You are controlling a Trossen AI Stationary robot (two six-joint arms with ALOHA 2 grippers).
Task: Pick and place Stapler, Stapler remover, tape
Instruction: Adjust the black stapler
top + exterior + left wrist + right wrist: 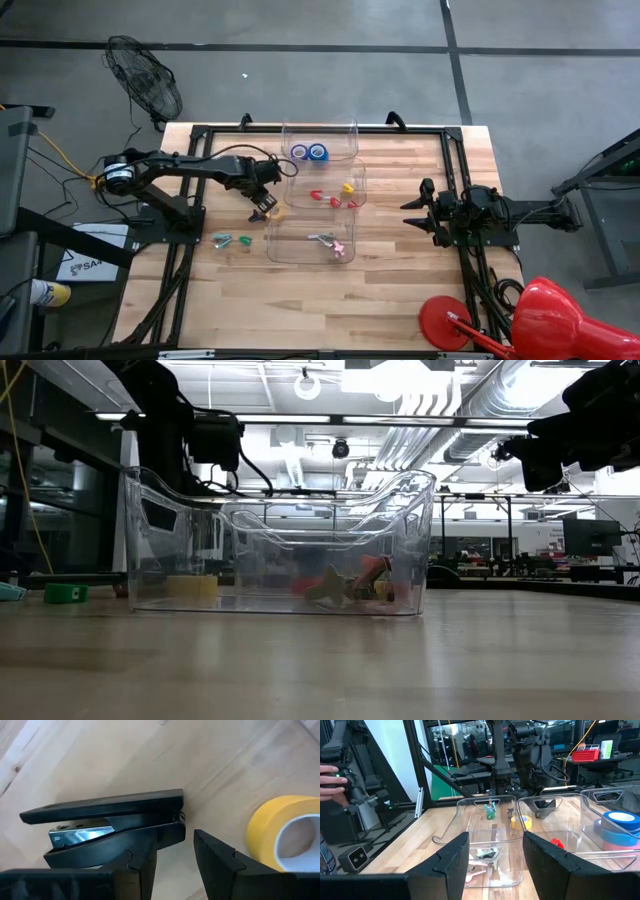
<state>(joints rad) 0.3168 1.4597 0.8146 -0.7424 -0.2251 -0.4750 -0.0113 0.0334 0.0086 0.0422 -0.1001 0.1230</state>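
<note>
table wood, three clear bins mid | right gripper parked right edge, fingers part open, empty | left gripper low by bins' left side, fingers narrow, gripping nothing | black stapler under its left finger, yellow tape just beside | step: stapler pickup; next: straddle stapler, close

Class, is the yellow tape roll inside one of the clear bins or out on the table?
Out: the yellow tape roll lies on bare wood beside the black stapler, outside the clear bins.
</note>
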